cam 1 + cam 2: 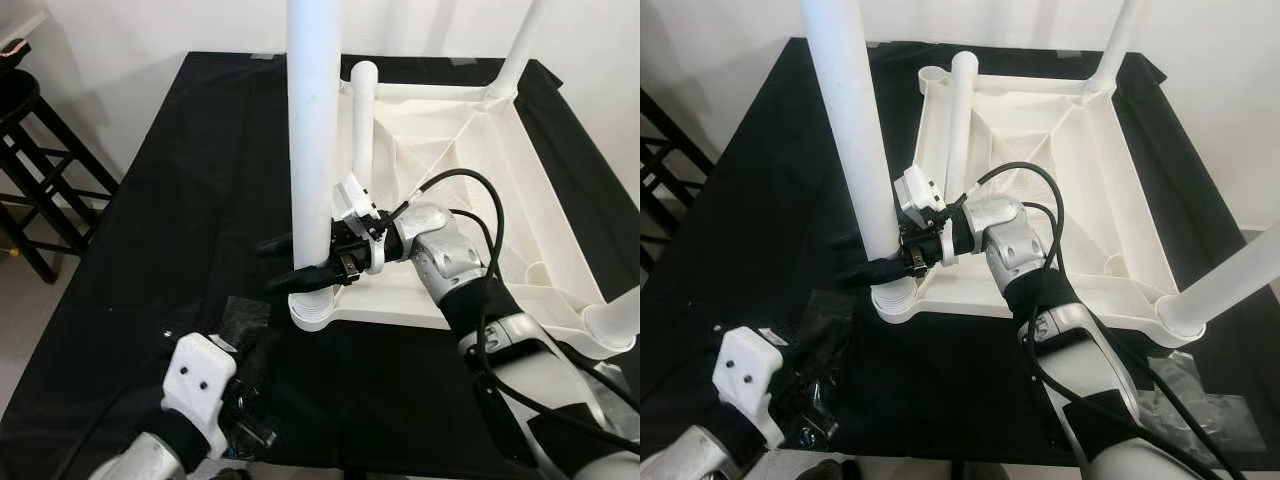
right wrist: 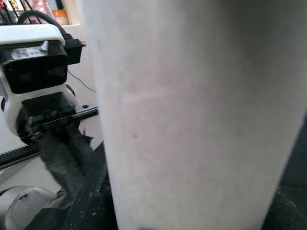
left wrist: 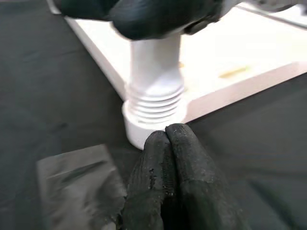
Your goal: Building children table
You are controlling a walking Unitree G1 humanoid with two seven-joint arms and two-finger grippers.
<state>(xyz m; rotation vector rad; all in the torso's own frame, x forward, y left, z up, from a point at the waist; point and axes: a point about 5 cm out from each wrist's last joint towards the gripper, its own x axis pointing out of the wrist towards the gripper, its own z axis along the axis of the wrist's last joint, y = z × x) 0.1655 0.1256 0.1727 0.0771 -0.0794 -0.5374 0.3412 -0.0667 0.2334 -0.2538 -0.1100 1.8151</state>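
Right gripper [image 1: 292, 262] clamps white table leg [image 1: 313, 130], seemingly near its threads; left gripper [image 3: 167, 139] closed, empty.

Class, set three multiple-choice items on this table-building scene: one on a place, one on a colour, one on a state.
1. Where does the right gripper grip the leg?
A. near the base
B. at the top
C. on the far corner

2. What colour is the cloth under the upturned table?
A. white
B. black
C. red

3. How are the left gripper fingers?
A. wide open
B. shut on a leg
C. shut on nothing

Answers: 1 A, its fingers clasp the leg just above the threaded socket. 2 B, dark cloth surrounds the white frame. 3 C, the wrist view shows the fingertips pressed together, nothing between.
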